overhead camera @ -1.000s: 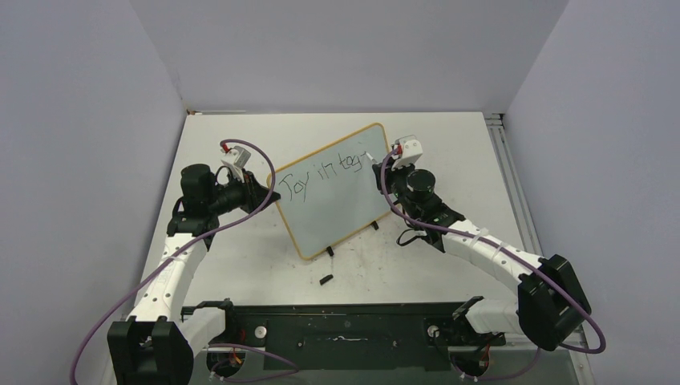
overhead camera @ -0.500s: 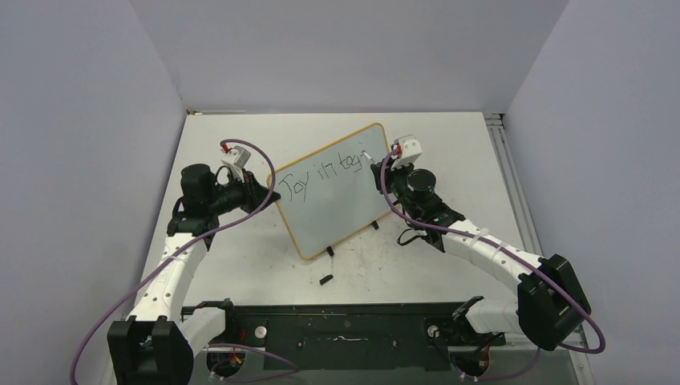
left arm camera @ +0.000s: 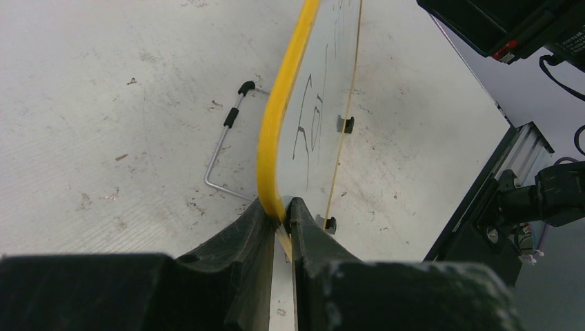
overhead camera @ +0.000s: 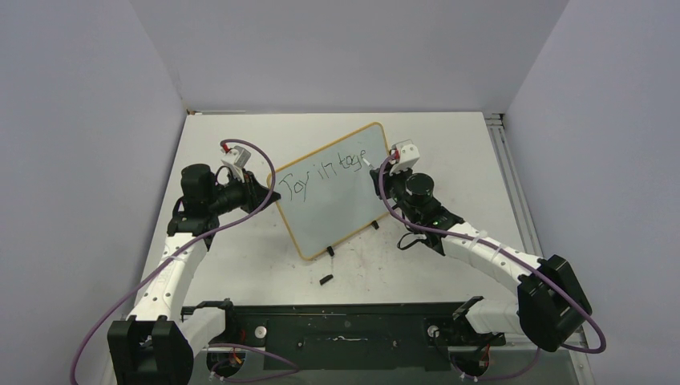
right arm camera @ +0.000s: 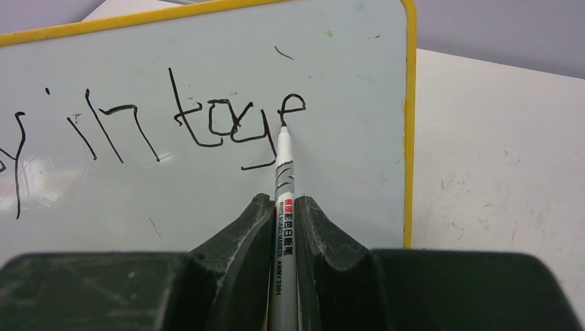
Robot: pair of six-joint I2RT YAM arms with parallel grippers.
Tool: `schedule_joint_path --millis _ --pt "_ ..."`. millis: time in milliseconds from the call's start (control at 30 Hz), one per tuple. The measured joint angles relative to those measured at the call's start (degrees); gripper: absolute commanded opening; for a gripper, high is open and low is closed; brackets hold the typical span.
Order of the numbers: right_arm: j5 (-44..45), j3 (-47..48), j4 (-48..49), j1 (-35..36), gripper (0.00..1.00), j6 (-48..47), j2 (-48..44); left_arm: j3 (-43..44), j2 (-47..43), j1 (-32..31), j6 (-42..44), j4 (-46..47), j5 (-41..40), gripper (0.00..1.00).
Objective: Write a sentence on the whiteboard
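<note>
Currently the left gripper [left arm camera: 281, 205] has its jaws pinched on the whiteboard [left arm camera: 316, 89] edge; the right gripper [right arm camera: 283, 201], jaws clamping a marker [right arm camera: 283, 234], touches its tip to the sentence [right arm camera: 200, 124].

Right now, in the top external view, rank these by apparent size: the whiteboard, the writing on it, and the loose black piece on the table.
1. whiteboard
2. writing, spanning most of the board's top edge
3. loose black piece, clearly smallest

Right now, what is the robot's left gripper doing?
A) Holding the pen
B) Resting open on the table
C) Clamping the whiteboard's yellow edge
C. In the left wrist view, the left gripper is closed on the yellow rim of the whiteboard, while the pen sits in the right gripper.
</note>
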Motion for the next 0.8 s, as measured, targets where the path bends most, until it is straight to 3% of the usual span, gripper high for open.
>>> schedule_joint_path --millis 567,800 --pt "3.76 0.0 -1.16 0.31 0.05 0.0 -0.13 0.2 0.35 0.0 0.0 0.0 0.22 0.0" --pt "3.74 -0.11 -2.49 0.2 0.05 0.02 -4.33 0.22 0.46 0.02 0.0 -0.02 0.42 0.0"
